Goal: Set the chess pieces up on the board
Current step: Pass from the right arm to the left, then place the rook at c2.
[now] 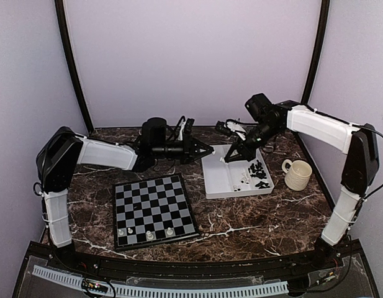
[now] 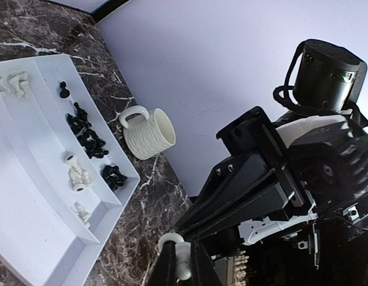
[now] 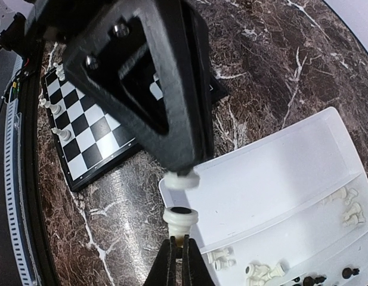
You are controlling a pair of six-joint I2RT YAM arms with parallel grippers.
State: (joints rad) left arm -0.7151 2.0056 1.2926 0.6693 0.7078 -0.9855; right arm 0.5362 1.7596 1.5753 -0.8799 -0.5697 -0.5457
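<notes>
Over the far-left corner of the white tray [image 1: 217,181] the arms meet tip to tip: the left gripper [image 2: 181,265] is clamped tight on a white chess piece [image 2: 172,243], the right gripper [image 3: 179,259] pinched shut on a second white piece [image 3: 180,219]. The chessboard [image 1: 153,202] lies left of the tray with four white men [image 1: 150,236] on its near rows. Loose black chessmen [image 1: 258,169] lie in the tray's right compartment, near a cream mug [image 1: 297,174], and white ones in the middle compartment.

Pale lilac walls [image 1: 191,56] enclosed the dark marble-patterned table [image 1: 259,217] behind and beside. Black curved poles [image 1: 72,62] rose at its far corners; a white slotted strip [image 1: 179,290] lined its near edge.
</notes>
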